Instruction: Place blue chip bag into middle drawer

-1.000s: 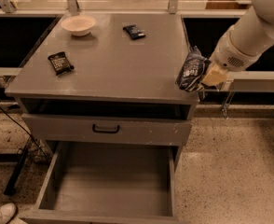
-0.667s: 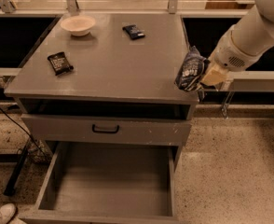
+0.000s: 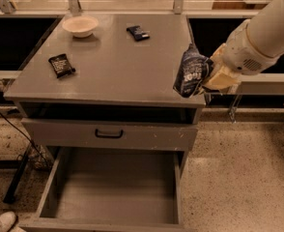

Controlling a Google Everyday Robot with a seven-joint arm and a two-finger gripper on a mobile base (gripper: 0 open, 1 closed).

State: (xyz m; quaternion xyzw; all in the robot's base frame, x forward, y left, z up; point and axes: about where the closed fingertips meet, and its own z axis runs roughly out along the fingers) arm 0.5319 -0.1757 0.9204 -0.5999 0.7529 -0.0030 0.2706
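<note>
The blue chip bag (image 3: 192, 72), dark-blue crinkly foil with whitish lettering, hangs upright over the right front corner of the cabinet top (image 3: 118, 62). My gripper (image 3: 210, 74) is shut on the bag's right side, coming in from the right on the white arm (image 3: 258, 37). The middle drawer (image 3: 114, 187), a wide grey metal box with a flat bare floor, stands pulled open at the bottom, below and to the left of the bag.
A white bowl (image 3: 80, 25), a small dark-blue bar wrapper (image 3: 138, 32) and a small black flat packet (image 3: 61, 65) lie on the cabinet top. A drawer front with a black handle (image 3: 108, 134) sits above the open drawer. A shoe (image 3: 1, 222) is at the bottom left.
My gripper has carried the blue chip bag slightly to the left, further over the cabinet's right corner. Nothing else has moved.
</note>
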